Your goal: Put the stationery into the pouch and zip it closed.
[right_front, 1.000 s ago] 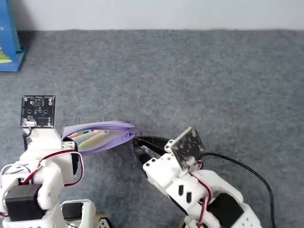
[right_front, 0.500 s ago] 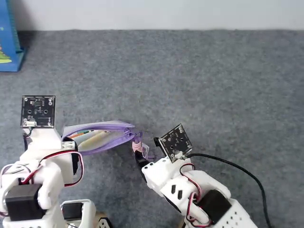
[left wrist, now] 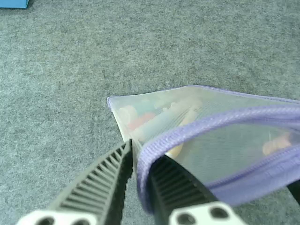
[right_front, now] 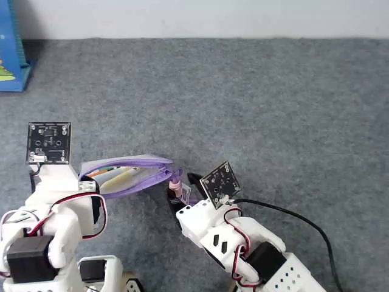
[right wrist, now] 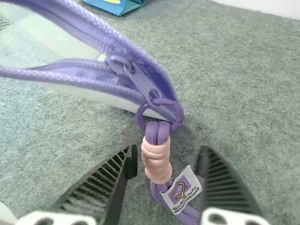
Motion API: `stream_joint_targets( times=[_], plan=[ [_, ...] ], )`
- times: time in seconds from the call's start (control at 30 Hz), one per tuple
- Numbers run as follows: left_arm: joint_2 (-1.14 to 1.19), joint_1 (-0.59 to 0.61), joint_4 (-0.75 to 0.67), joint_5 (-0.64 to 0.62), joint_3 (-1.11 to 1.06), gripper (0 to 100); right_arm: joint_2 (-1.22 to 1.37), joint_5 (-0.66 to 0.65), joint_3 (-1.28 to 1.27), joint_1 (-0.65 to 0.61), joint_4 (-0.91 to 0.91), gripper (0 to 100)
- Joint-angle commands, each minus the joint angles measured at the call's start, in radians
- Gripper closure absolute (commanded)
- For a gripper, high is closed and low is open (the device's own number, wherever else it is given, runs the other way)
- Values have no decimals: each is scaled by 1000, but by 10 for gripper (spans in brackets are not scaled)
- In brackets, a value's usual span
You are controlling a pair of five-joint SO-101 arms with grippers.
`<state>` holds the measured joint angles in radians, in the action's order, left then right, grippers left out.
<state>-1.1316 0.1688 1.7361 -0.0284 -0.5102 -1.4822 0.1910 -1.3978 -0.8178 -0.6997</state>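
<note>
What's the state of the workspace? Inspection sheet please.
Surface: grey mat, flat.
Job's things: purple pouch lies between the arms, zip open; stationery shows through its clear side; zip cord hangs off the slider end.
Clutter: nothing seen.
Hands: left hand shut on the pouch edge; right hand open, one finger on each side of the zip cord.
Cables: black cable trails from the right arm across the mat.
Surroundings: blue box at the far left edge; white wall behind.
</note>
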Motion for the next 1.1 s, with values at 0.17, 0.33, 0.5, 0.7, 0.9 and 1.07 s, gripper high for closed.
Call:
stream_joint_targets(
  times=[0.17,0.33,0.5,0.7,0.9,1.07],
  plan=[
    [8,-6,17,-12,10,988,96,3,5,-2,102,918],
    [8,-6,17,-12,10,988,154,3,9,1,104,957],
    [8,-2,17,-12,7,988,151,2,54,1,54,993],
    [8,-5,17,6,7,988,-15,-17,176,73,-134,991],
    [6,-6,12,100,33,984,-199,-144,212,180,-208,991],
    [6,-6,15,117,74,845,-277,-170,218,183,-225,991]
  ],
)
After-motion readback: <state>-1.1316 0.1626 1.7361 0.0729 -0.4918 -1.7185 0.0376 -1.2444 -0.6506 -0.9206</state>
